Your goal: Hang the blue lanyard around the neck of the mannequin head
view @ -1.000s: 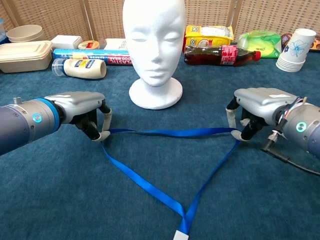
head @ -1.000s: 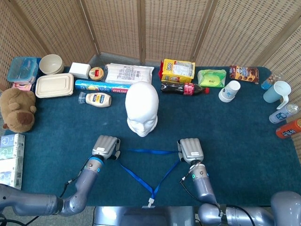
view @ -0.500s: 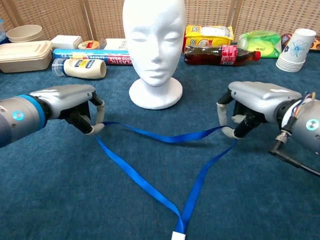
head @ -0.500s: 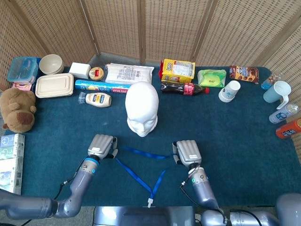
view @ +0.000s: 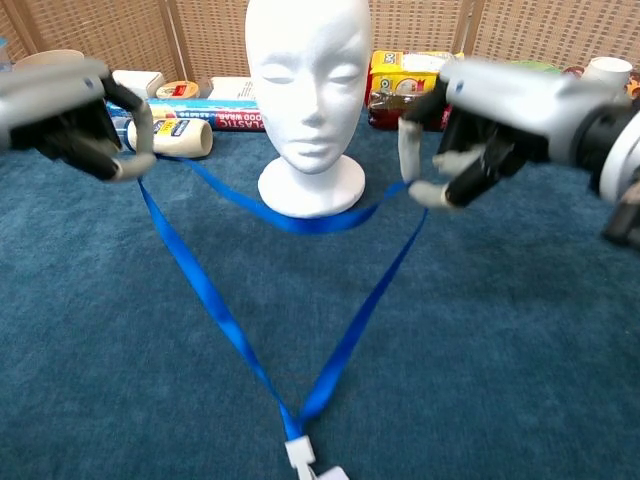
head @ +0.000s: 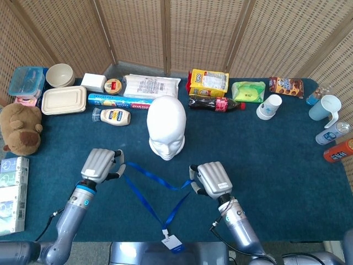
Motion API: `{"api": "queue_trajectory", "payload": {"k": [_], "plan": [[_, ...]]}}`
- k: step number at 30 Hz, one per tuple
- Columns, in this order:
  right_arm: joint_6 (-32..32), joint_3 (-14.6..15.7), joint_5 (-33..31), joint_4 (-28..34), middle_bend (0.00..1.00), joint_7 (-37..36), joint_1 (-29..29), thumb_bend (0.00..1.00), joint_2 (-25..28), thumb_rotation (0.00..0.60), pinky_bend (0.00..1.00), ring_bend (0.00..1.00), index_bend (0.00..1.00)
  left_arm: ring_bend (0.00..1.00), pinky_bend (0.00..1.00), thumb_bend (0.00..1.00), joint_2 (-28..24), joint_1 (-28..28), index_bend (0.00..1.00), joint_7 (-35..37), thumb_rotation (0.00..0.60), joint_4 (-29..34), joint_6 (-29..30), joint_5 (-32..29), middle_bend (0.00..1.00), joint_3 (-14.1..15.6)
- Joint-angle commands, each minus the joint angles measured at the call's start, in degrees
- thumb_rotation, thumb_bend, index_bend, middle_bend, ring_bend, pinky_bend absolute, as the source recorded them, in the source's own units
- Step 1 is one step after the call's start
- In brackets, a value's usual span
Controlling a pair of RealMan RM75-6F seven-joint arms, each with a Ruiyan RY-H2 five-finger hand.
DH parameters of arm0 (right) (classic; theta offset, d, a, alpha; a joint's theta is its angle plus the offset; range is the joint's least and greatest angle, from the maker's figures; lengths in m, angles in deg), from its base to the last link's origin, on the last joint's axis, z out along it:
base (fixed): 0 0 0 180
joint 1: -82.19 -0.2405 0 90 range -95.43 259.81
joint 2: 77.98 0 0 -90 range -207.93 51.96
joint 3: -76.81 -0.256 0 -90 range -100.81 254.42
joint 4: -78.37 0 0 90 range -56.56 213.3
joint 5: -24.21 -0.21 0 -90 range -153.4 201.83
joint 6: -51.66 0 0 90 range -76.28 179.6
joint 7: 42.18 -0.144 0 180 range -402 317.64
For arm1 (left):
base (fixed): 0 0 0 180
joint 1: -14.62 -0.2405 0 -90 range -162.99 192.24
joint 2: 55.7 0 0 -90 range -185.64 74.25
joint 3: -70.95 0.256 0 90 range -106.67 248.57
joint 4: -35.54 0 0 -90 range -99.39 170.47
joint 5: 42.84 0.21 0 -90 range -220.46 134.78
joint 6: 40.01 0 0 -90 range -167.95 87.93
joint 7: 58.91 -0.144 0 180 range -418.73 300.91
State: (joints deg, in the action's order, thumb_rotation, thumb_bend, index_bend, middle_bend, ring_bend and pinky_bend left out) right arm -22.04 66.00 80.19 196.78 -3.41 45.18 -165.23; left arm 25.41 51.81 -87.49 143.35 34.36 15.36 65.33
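1. A folding screen [head: 165,33] of woven wicker panels in wooden frames closes off the back and both sides
2. The table [head: 287,160] wears a dark teal carpet-like cloth
3. Light is even, shadows soft

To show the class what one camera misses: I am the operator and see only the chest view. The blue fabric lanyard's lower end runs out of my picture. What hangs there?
Observer: The blue fabric lanyard ends in a small white badge card at the front edge of the table.
Operator: Is the loop over the white foam mannequin head yet?
Observer: No. From above, it hangs in front of the face, pinched by the left hand and the right hand.
Operator: Anything beside my left arm?
Observer: A brown plush bear at the table's left edge.
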Motion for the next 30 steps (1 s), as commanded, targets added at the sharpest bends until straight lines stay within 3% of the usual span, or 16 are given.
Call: {"api": "queue_trajectory", "payload": {"k": [1, 12, 22, 30], "plan": [[1.30, -3.16, 0.12, 4.22, 1.00, -3.06, -0.45, 0.46, 4.32, 0.600, 1.00, 1.00, 0.62, 1.00, 1.00, 0.44, -4.50, -1.09, 0.64, 2.19, 0.531, 3.89, 1.28, 2.58, 1.00, -1.98], [3.89, -11.56, -2.56, 8.77, 1.00, -13.52, -1.13, 0.46, 13.66, 0.600, 1.00, 1.00, 0.62, 1.00, 1.00, 0.44, -12.21, -0.41, 0.64, 5.44, 0.528, 9.30, -0.04, 2.21, 1.00, -8.20], [5.06, -15.49, -5.78, 7.65, 1.00, -17.45, -2.93, 0.46, 16.16, 0.600, 1.00, 1.00, 0.62, 1.00, 1.00, 0.44, -13.57, 1.80, 0.64, 5.32, 0.534, 10.93, -1.82, -0.62, 1.00, -11.71], [7.18, -20.70, -11.24, 4.92, 1.00, -21.55, -6.17, 0.46, 18.68, 0.600, 1.00, 1.00, 0.62, 1.00, 1.00, 0.44, -14.27, 5.42, 0.64, 4.96, 0.529, 10.31, -3.28, -6.29, 1.00, -16.81]]}}
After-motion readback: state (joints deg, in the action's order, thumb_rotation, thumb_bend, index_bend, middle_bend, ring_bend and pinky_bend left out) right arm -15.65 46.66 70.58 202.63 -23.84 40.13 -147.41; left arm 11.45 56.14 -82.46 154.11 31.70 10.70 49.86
